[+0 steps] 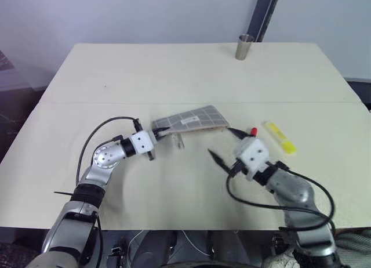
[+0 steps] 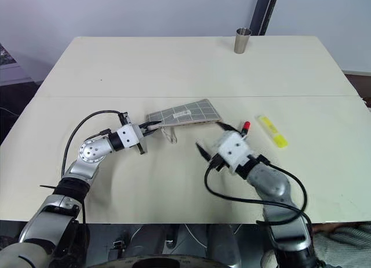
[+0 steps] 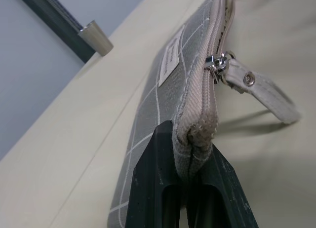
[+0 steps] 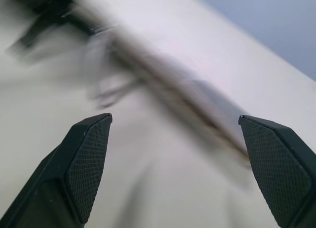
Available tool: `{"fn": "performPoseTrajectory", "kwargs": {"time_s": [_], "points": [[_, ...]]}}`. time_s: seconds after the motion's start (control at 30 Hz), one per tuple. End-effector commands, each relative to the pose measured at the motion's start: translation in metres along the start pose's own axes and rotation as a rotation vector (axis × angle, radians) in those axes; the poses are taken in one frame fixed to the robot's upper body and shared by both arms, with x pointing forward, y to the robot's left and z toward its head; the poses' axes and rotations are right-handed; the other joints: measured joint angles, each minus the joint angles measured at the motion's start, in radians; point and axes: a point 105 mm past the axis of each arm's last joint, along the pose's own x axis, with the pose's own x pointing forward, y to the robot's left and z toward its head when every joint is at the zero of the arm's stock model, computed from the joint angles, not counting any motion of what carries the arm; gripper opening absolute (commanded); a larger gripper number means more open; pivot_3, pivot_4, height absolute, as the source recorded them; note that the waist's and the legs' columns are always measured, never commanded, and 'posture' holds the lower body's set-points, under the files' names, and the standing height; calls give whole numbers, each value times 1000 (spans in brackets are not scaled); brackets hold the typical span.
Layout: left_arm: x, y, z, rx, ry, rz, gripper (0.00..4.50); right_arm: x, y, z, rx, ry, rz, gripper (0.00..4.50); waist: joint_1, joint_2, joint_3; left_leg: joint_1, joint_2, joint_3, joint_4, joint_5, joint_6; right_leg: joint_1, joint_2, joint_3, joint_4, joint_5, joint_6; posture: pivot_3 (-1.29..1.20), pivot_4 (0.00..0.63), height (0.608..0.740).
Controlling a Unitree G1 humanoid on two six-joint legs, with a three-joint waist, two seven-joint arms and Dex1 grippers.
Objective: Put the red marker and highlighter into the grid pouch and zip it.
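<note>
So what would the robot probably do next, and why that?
Probably bring the open right gripper to the red-capped black marker lying just beyond it on the table. The left gripper already pinches the end of the grey grid-lined fabric pouch, while the stubby yellow highlighter also lies outside.

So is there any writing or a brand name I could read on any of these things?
No text here can be read.
Small white label on the grid pouch: any print too small to make out.
Highlighter: no legible marking.
Red marker: mostly hidden behind the right hand, nothing legible.
Metal cup: plain.
</note>
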Motion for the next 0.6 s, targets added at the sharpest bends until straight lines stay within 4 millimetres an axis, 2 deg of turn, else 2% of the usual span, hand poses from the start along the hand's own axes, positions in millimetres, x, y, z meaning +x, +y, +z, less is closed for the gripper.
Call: {"fn": "performPoseTrajectory", "kwargs": {"time_s": [0.03, 0.13, 0.2, 0.3, 0.37, 0.43, 0.6], "points": [[-3, 14, 4, 34, -23, 28, 0, -11, -28, 15, 107, -51, -255, 4272, 4, 0, 0, 0, 0, 0, 0, 0, 0, 0, 0, 0, 0, -1, -2, 0, 150, 740], [-2, 16, 2, 31, -20, 33, 0, -17, -51, 2, 152, 11, -419, 4272, 9, 0, 0, 0, 1, 0, 0, 0, 0, 0, 0, 0, 0, -1, -3, 0, 150, 740], [3, 10, 3, 15, -37, 7, 0, -19, -66, -10, 139, 66, -450, 4272, 10, 0, 0, 0, 0, 0, 0, 0, 0, -1, 0, 0, -1, -1, -2, 0, 150, 740], [7, 7, 6, 19, -55, -13, 0, -26, -88, -30, 187, 161, -455, 4272, 14, 0, 0, 0, -1, 1, 0, 0, 0, 0, -1, 0, -3, 0, 1, 0, 150, 740], [8, 7, 5, 15, -57, -11, 0, -36, -106, -45, 183, 252, -395, 4272, 14, 1, 0, 0, -1, 0, -1, 0, 0, 0, -1, -1, -4, 1, 1, 0, 150, 740], [8, 6, 5, 12, -59, -14, 0, -47, -116, -53, 175, 305, -326, 4272, 13, 1, 1, -1, -1, 1, -1, 0, 1, 1, -1, -1, -5, 1, 1, 0, 150, 740], [8, 3, 4, 10, -62, -16, 0, -64, -139, -76, 271, 391, -333, 4272, 10, 1, 1, -1, 0, 1, -2, 0, 3, 4, -1, -1, -6, 1, 1, 0, 150, 740]]}}
